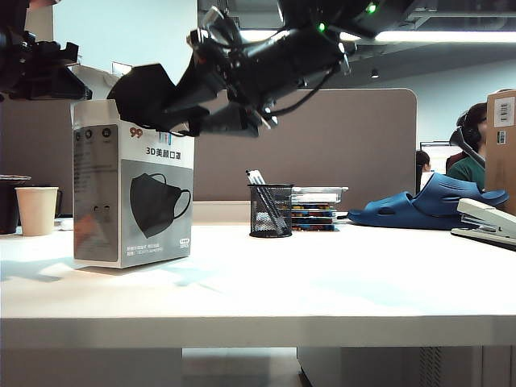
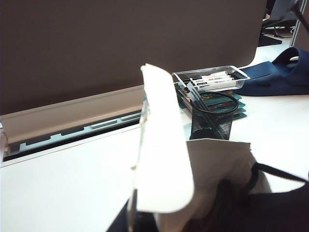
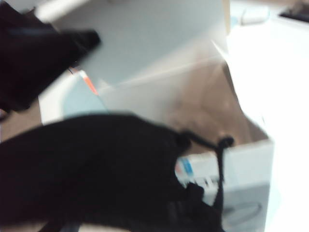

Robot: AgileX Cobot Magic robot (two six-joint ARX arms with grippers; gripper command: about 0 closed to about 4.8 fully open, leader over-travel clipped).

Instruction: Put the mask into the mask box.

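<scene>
A white table (image 1: 322, 290) fills the lower half of the exterior view, with the mask box (image 1: 133, 193) standing upright at centre left, its top open to receive what hangs above it. The right arm reaches across from the upper right of the frame, angled down toward the carton's mouth; its right gripper (image 1: 165, 101) is partway open against the mask (image 1: 145, 90), which sits at the upper left just over the box's top edge, seemingly about to go in. In the right wrist view the black fabric (image 3: 91, 164) hangs over the open interior, an ear loop trailing. The left gripper (image 1: 36, 68), at the far upper left, is fully closed; the left wrist view shows the white top flap (image 2: 161, 159) standing raised close before it, likely held back to keep the opening clear, though the fingers themselves are unseen. A mesh pen holder (image 1: 270, 211) and paper cup (image 1: 37, 210) stand well apart, uninvolved.
</scene>
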